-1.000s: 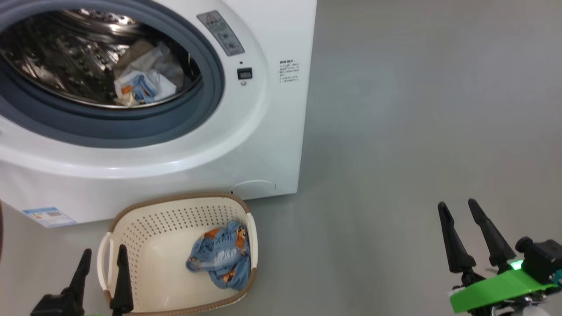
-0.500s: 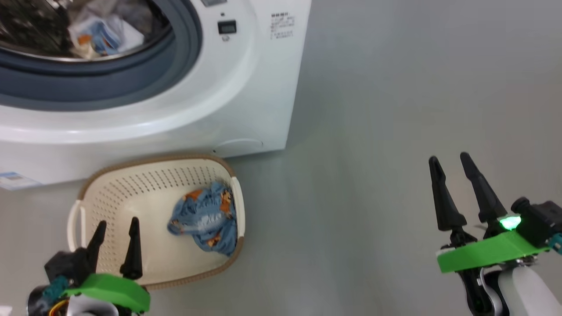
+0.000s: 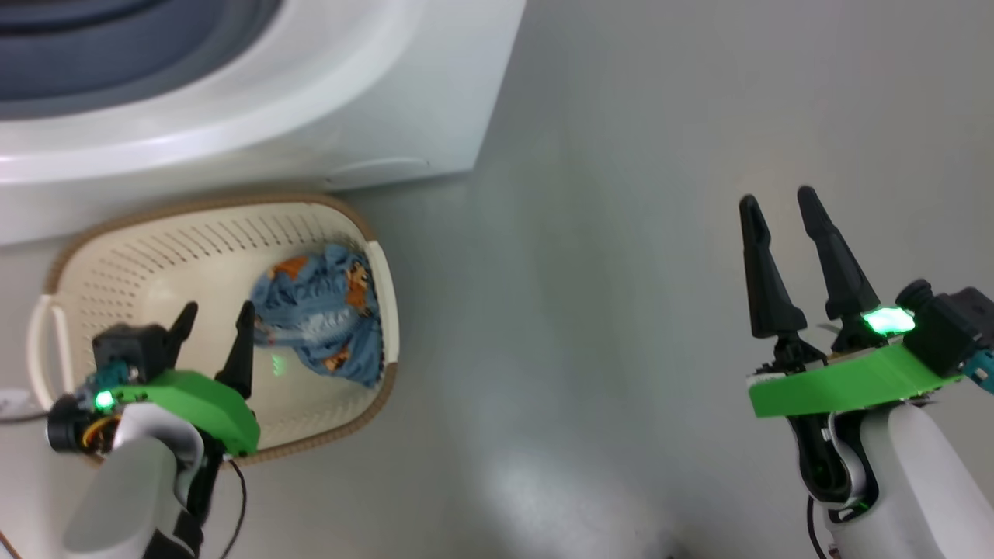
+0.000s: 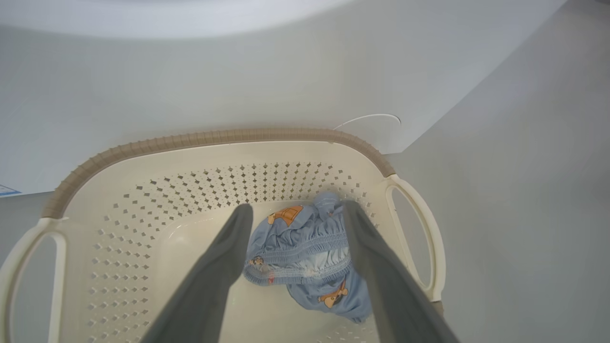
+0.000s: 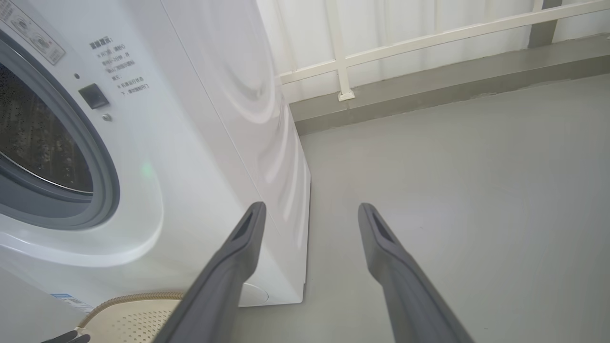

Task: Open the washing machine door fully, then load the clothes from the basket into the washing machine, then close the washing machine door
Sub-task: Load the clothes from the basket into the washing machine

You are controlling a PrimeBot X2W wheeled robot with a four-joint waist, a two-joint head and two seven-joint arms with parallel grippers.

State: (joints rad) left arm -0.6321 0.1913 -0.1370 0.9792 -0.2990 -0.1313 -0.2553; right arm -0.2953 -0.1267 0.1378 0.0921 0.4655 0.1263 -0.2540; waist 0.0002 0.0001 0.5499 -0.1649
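Since half a second ago the head camera has tipped down, and my left gripper (image 3: 218,310) has come forward over the floor of the basket (image 3: 194,206) toward the clothes (image 3: 318,314).

From the head, I see that gripper's fingers parted and empty, the right-hand tip just beside the left edge of the blue bundle. The basket sits on the floor (image 3: 621,272) on the near side of the washing machine (image 3: 311,93), with the clothes against its right wall. My right gripper (image 3: 776,198) hangs well off to the right above bare floor, fingers wide apart, holding nothing.

From the left wrist, the left gripper (image 4: 298,207) is wide open, its two fingers framing the clothes (image 4: 310,257), which lie on the bottom of the basket (image 4: 214,137) toward the right handle (image 4: 419,238). I cannot tell whether the tips touch the fabric. The washing machine (image 4: 190,71) rises beyond the far rim.

From the right wrist, the right gripper (image 5: 310,206) is open and empty, pointing at the right front corner of the washing machine (image 5: 190,143). The drum (image 5: 38,143) shows at the left, a strip of the basket (image 5: 128,299) at the bottom.
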